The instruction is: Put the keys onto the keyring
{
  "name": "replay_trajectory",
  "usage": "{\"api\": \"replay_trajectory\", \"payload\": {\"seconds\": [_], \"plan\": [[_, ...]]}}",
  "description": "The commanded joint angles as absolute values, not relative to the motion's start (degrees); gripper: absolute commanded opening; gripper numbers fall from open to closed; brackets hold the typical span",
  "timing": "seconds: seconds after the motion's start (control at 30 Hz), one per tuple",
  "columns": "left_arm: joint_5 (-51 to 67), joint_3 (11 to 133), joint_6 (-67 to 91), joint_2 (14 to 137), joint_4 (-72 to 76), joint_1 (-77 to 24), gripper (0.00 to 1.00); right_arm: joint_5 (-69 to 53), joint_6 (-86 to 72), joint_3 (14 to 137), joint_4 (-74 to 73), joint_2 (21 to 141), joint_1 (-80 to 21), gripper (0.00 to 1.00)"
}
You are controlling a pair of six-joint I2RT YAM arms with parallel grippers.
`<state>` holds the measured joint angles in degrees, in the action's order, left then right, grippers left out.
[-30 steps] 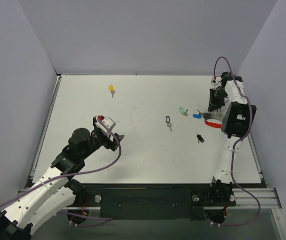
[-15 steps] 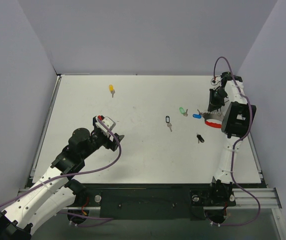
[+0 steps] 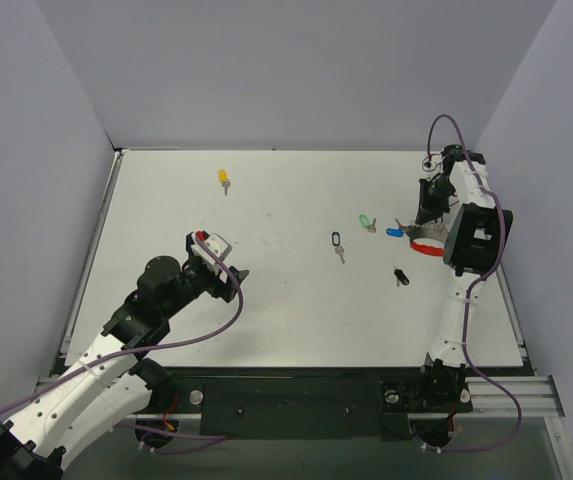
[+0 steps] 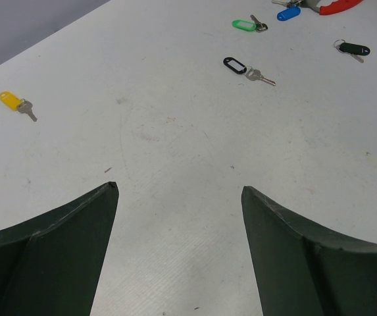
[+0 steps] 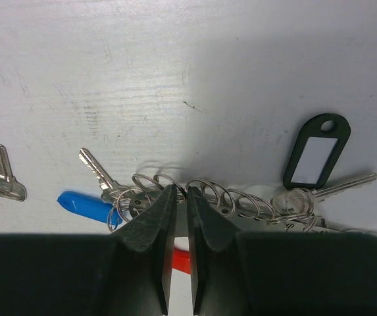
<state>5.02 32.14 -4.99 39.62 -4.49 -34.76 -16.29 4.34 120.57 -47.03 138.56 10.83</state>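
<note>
Right end effector [image 5: 180, 192]: fingers almost together with only a thin slit between them, tips set on the chain of silver rings [image 5: 241, 201] of the keyring [image 3: 427, 248]. Whether a ring is actually pinched cannot be determined. The keyring lies at the far right of the bench [image 3: 166, 220], beneath the right wrist.

Left end effector [image 4: 178, 189]: wide open, empty, over bare bench left of centre.

Change: none visible over the last second; both arms and all items hold position. Judgement: the right arm is settling a grip on the keyring, and threading has not begun.

Count:
- yellow key [image 3: 223, 178]: one, far left
- green key [image 3: 366, 221]: one
- blue key [image 3: 394, 232]: one, touching the rings
- black key [image 3: 400, 274]: one
- black-outlined tags, each with a key: two, the mid-bench tag [image 3: 336, 239] and the ring-side tag [image 5: 316, 151]
- keyring: one
</note>
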Motion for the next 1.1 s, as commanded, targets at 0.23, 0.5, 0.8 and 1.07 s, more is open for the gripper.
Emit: {"api": "replay_trajectory", "payload": {"seconds": [0.23, 0.5, 0.8, 1.07], "plan": [[5.98, 32.26, -5.45, 39.37, -2.02, -34.37, 0.86, -17.84, 4.57, 122.34, -50.01, 138.52, 10.63, 0.0], [5.89, 32.26, -5.45, 39.38, -2.02, -34.45, 0.86, -19.77, 6.24, 121.82, -49.22, 134.83, 11.34, 0.0], [6.06, 32.26, -5.36, 39.29, -1.93, -34.45, 0.86, -23.11, 9.93, 119.01, -48.25, 125.26, 11.34, 0.0], [6.24, 32.26, -5.19, 39.2, -2.02, -34.45, 0.86, -21.62, 13.18, 115.66, -47.37, 117.52, 9.49, 0.0]]}}
